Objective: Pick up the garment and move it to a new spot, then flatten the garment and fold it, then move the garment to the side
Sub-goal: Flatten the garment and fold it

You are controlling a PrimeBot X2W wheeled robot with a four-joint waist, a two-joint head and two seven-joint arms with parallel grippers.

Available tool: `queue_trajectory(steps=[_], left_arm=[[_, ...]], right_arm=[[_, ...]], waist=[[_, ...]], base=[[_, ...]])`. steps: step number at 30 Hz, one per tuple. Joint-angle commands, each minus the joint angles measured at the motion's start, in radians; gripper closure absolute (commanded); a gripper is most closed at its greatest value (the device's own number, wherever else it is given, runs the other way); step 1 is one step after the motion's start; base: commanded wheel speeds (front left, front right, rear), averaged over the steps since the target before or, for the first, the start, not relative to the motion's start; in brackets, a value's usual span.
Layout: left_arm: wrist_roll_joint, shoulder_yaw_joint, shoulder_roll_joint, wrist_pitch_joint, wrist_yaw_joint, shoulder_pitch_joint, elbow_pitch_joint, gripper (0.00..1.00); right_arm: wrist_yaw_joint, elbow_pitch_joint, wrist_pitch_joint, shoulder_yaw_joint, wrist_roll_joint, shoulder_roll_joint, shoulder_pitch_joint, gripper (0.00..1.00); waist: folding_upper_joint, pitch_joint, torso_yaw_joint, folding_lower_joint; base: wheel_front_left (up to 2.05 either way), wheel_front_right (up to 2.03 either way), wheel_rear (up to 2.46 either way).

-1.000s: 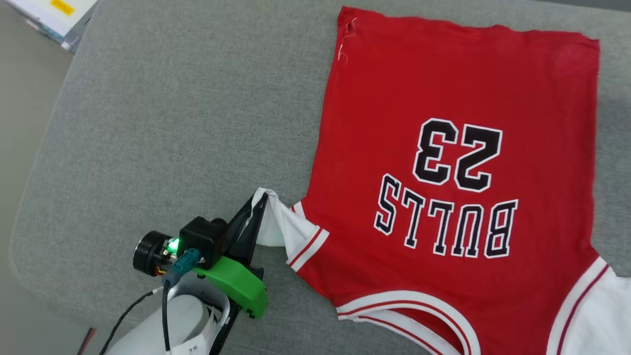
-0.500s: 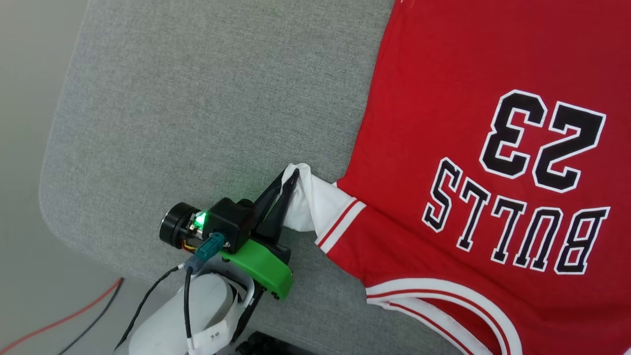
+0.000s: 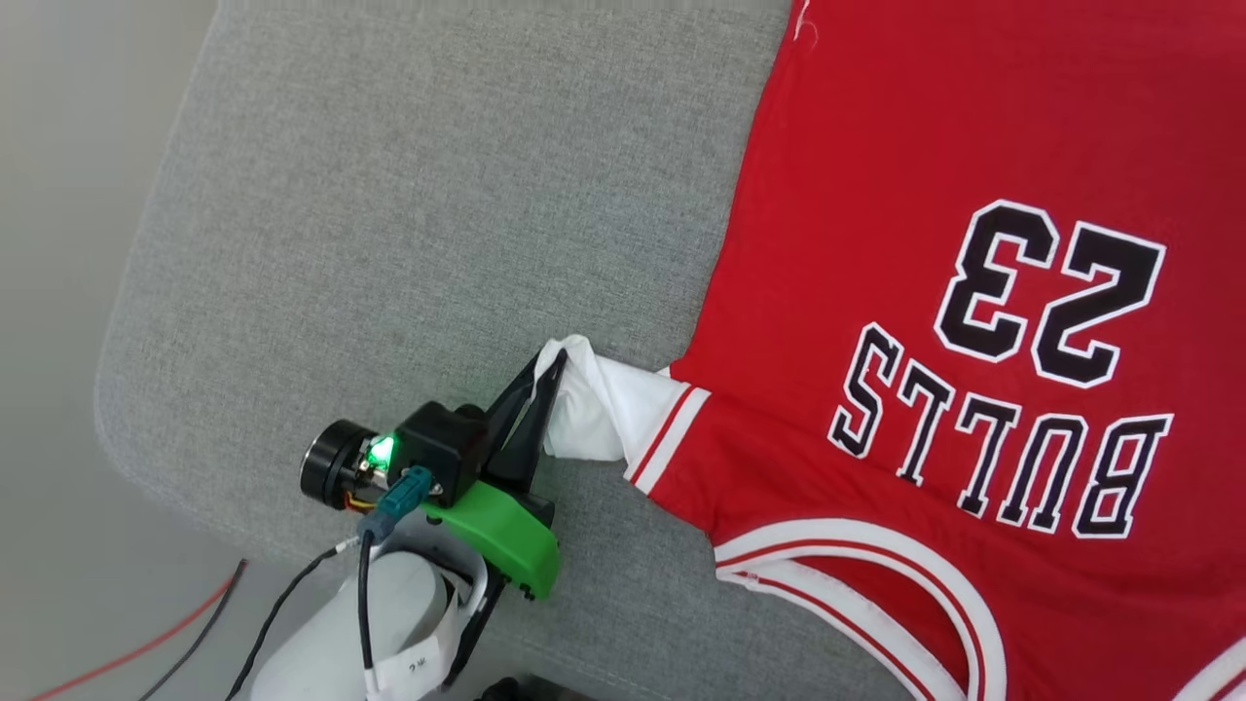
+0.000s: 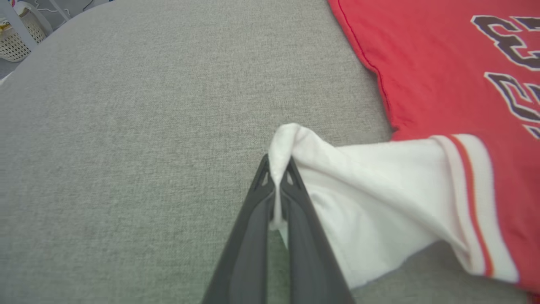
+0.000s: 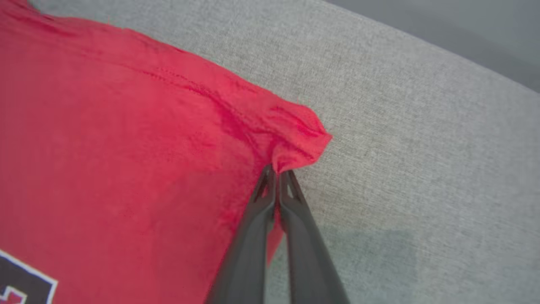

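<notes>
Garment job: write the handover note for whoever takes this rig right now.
Left pincer: shut on the white sleeve.
Right pincer: shut on a red hem corner.
Garment: spread print-up on the grey pad, mostly flat, bunched at both gripped spots.
Done: laid out, two grips taken.
Left: fold it, then move it aside.

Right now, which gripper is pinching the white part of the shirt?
The left gripper: it pinches the white sleeve of the shirt, while the right gripper pinches a red corner.
</notes>
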Motion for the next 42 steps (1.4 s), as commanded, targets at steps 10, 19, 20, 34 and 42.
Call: queue_trajectory(steps=[10, 19, 20, 34, 42], left_arm=[[-0.003, 0.01, 0.06, 0.009, 0.034, 0.121, -0.002, 1.0], [-0.026, 0.017, 0.104, 0.037, 0.068, 0.199, -0.036, 1.0], [-0.028, 0.018, 0.108, 0.037, 0.072, 0.207, -0.037, 1.0], [-0.049, 0.028, 0.145, 0.039, 0.115, 0.291, -0.071, 1.0], [-0.049, 0.024, 0.149, 0.047, 0.119, 0.285, -0.074, 1.0]], right_arm=[[-0.001, -0.138, -0.13, 0.157, 0.123, -0.143, 0.174, 1.0], [-0.001, -0.255, -0.147, 0.226, 0.202, -0.234, 0.413, 1.0], [-0.001, -0.262, -0.153, 0.224, 0.206, -0.239, 0.439, 1.0], [-0.001, -0.338, -0.213, 0.078, 0.248, -0.163, 0.968, 1.0], [-0.001, -0.299, -0.228, 0.046, 0.19, -0.018, 1.146, 1.0]], waist=[[0.0049, -0.254, -0.133, -0.0001], [0.0049, -0.358, -0.227, -0.0001], [0.0049, -0.369, -0.235, -0.0001], [0.0049, -0.412, -0.295, -0.0001], [0.0049, -0.394, -0.298, -0.0001]], base=[[0.0, 0.0, 0.0], [0.0, 0.0, 0.0], [0.0, 0.0, 0.0], [0.0, 0.0, 0.0], [0.0, 0.0, 0.0]])
